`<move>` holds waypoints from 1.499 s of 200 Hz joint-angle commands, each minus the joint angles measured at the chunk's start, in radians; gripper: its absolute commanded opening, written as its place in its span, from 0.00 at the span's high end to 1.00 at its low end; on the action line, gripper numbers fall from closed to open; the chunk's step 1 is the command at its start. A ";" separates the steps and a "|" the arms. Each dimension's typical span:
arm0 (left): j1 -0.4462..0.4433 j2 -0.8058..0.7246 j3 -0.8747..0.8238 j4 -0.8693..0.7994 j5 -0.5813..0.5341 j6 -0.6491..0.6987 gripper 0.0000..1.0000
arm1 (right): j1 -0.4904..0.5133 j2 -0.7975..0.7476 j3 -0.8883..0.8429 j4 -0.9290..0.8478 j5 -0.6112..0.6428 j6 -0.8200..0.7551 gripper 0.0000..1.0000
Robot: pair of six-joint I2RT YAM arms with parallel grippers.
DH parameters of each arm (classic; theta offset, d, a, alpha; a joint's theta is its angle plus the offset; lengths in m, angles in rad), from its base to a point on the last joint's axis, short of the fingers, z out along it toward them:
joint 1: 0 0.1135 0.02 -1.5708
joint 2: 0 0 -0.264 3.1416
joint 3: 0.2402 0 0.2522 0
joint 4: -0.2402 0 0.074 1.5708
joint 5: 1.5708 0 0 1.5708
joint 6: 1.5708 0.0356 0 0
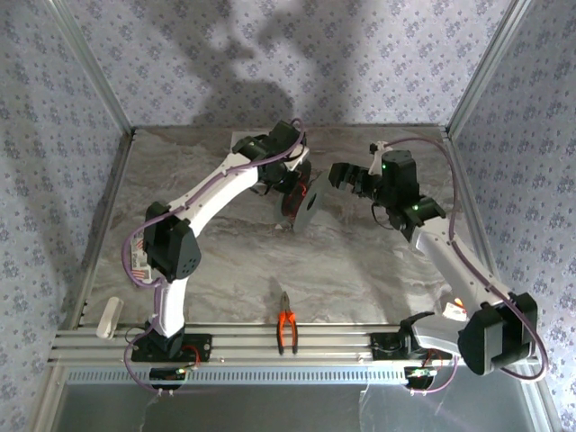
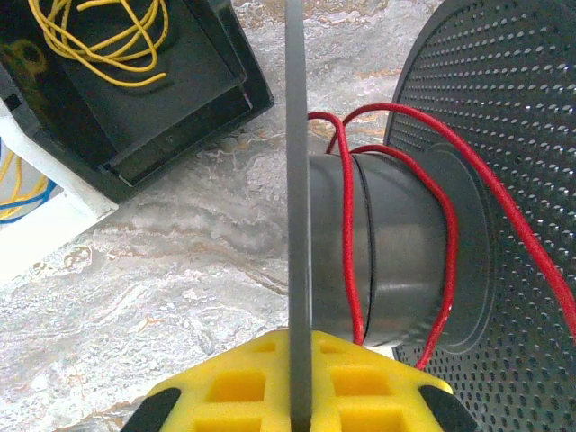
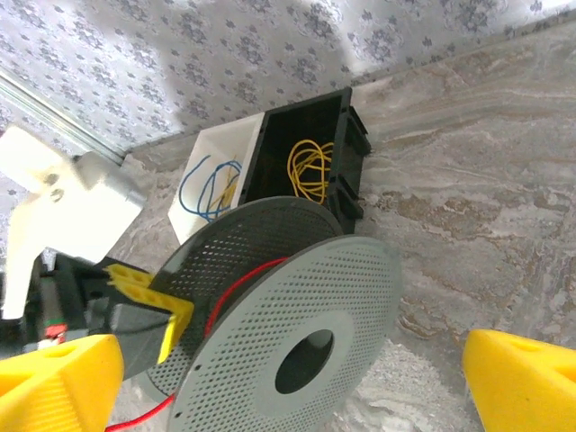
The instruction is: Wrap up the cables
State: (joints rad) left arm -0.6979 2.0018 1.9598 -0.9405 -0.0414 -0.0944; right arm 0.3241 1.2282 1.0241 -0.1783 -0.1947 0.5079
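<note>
left gripper (image 2: 297, 400) clamped on perforated grey spool (image 2: 405, 243) flange | red wire (image 2: 447, 234) looped loosely round hub | right gripper (image 1: 346, 177) spread wide, 2 o'clock from spool

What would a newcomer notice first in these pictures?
The perforated spool mid-table stands out, its flange clamped in the left gripper, with red wire looped loosely round its hub. Nearby, a black box holds yellow wire; orange pliers lie at the near edge.

spool (image 2: 423, 261): matt grey plastic, perforated flanges | cables (image 2: 447, 234): glossy red | table (image 2: 180, 270): smooth marbled stone look
</note>
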 commanded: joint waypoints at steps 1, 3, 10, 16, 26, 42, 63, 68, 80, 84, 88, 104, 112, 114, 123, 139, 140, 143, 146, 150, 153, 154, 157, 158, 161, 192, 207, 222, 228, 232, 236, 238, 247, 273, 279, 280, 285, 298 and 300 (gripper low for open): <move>-0.038 -0.028 0.062 -0.006 -0.087 0.036 1.00 | -0.010 0.080 0.070 -0.110 -0.096 0.003 0.03; -0.041 -0.027 0.063 -0.008 -0.094 0.038 1.00 | -0.010 0.089 0.077 -0.115 -0.097 0.003 0.03; -0.051 -0.024 0.073 -0.016 -0.131 0.042 1.00 | -0.008 0.119 0.101 -0.143 -0.100 0.004 0.04; -0.061 -0.020 0.079 -0.023 -0.170 0.043 1.00 | -0.003 0.143 0.120 -0.160 -0.101 0.006 0.05; -0.077 -0.010 0.091 -0.034 -0.238 0.048 1.00 | 0.006 0.183 0.153 -0.177 -0.099 0.009 0.06; -0.101 0.008 0.108 -0.048 -0.332 0.050 1.00 | 0.024 0.231 0.196 -0.177 -0.097 0.022 0.08; -0.125 0.023 0.115 -0.046 -0.405 0.053 1.00 | 0.042 0.278 0.211 -0.159 -0.100 0.049 0.12; -0.130 0.026 0.118 -0.046 -0.418 0.056 1.00 | 0.044 0.287 0.211 -0.152 -0.101 0.056 0.13; -0.142 0.034 0.128 -0.049 -0.443 0.064 1.00 | 0.049 0.306 0.208 -0.134 -0.112 0.076 0.17; -0.146 0.037 0.133 -0.050 -0.449 0.066 1.00 | 0.049 0.312 0.205 -0.126 -0.117 0.083 0.19; -0.150 0.041 0.138 -0.052 -0.454 0.069 1.00 | 0.050 0.318 0.203 -0.118 -0.122 0.090 0.21; -0.157 0.053 0.153 -0.058 -0.463 0.075 1.00 | 0.053 0.338 0.197 -0.096 -0.140 0.112 0.35; -0.157 0.056 0.156 -0.057 -0.458 0.073 1.00 | 0.053 0.347 0.195 -0.087 -0.145 0.112 0.43; -0.157 0.058 0.156 -0.056 -0.456 0.073 1.00 | 0.053 0.350 0.194 -0.086 -0.146 0.112 0.45; -0.157 0.057 0.156 -0.052 -0.445 0.069 1.00 | 0.052 0.359 0.191 -0.077 -0.154 0.138 0.52; -0.157 0.051 0.153 -0.042 -0.421 0.061 1.00 | 0.049 0.375 0.183 -0.055 -0.173 0.157 0.61; -0.157 0.050 0.153 -0.042 -0.419 0.060 1.00 | 0.049 0.376 0.183 -0.054 -0.173 0.159 0.61; -0.157 0.049 0.151 -0.040 -0.415 0.061 1.00 | 0.049 0.377 0.182 -0.052 -0.173 0.161 0.63; -0.158 0.047 0.150 -0.036 -0.409 0.059 1.00 | 0.049 0.380 0.181 -0.047 -0.177 0.166 0.66; -0.158 0.044 0.149 -0.033 -0.403 0.057 1.00 | 0.048 0.382 0.179 -0.042 -0.180 0.169 0.69; -0.157 0.043 0.148 -0.031 -0.397 0.057 1.00 | 0.048 0.385 0.178 -0.038 -0.184 0.171 0.71; -0.157 0.042 0.148 -0.030 -0.395 0.057 1.00 | 0.048 0.385 0.178 -0.037 -0.185 0.172 0.72; -0.157 0.040 0.147 -0.027 -0.388 0.056 1.00 | 0.046 0.388 0.177 -0.032 -0.188 0.176 0.77; -0.158 0.039 0.146 -0.025 -0.386 0.055 1.00 | 0.046 0.388 0.177 -0.032 -0.188 0.176 0.77; -0.157 0.039 0.143 -0.023 -0.380 0.054 1.00 | 0.046 0.389 0.177 -0.031 -0.190 0.177 0.80; -0.148 0.016 0.115 -0.002 -0.321 0.041 1.00 | 0.036 0.395 0.177 -0.023 -0.198 0.186 1.00; -0.136 0.001 0.098 0.006 -0.298 0.032 1.00 | 0.032 0.390 0.177 -0.029 -0.202 0.184 1.00; -0.130 -0.016 0.084 0.013 -0.286 0.030 0.94 | 0.030 0.386 0.187 -0.045 -0.198 0.178 1.00; -0.128 -0.023 0.078 0.018 -0.280 0.030 0.89 | 0.028 0.383 0.191 -0.051 -0.198 0.176 1.00; -0.128 -0.029 0.074 0.021 -0.276 0.031 0.86 | 0.028 0.382 0.194 -0.054 -0.199 0.175 1.00; -0.128 -0.034 0.069 0.024 -0.272 0.031 0.83 | 0.028 0.381 0.196 -0.057 -0.197 0.175 1.00; -0.127 -0.036 0.067 0.026 -0.271 0.031 0.81 | 0.029 0.381 0.198 -0.059 -0.197 0.175 1.00; -0.127 -0.047 0.057 0.033 -0.261 0.031 0.75 | 0.029 0.381 0.205 -0.067 -0.196 0.173 1.00; -0.125 -0.071 0.011 0.069 -0.230 0.031 0.65 | 0.028 0.383 0.220 -0.072 -0.206 0.178 1.00; -0.126 -0.074 0.000 0.076 -0.229 0.030 0.65 | 0.030 0.384 0.223 -0.074 -0.207 0.178 1.00; -0.125 -0.074 -0.002 0.078 -0.229 0.030 0.65 | 0.030 0.384 0.223 -0.074 -0.207 0.179 1.00; -0.123 -0.076 -0.004 0.082 -0.228 0.026 0.65 | 0.030 0.385 0.225 -0.073 -0.209 0.180 1.00; -0.119 -0.074 -0.035 0.089 -0.222 0.020 0.64 | 0.033 0.387 0.229 -0.075 -0.211 0.182 1.00; -0.118 -0.074 -0.038 0.090 -0.222 0.019 0.64 | 0.034 0.387 0.230 -0.076 -0.213 0.182 1.00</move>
State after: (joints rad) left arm -0.8352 1.9778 1.9621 -0.9062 -0.2741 -0.0719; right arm 0.3542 1.6119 1.2137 -0.2386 -0.3702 0.7193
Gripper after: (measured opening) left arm 0.356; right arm 0.052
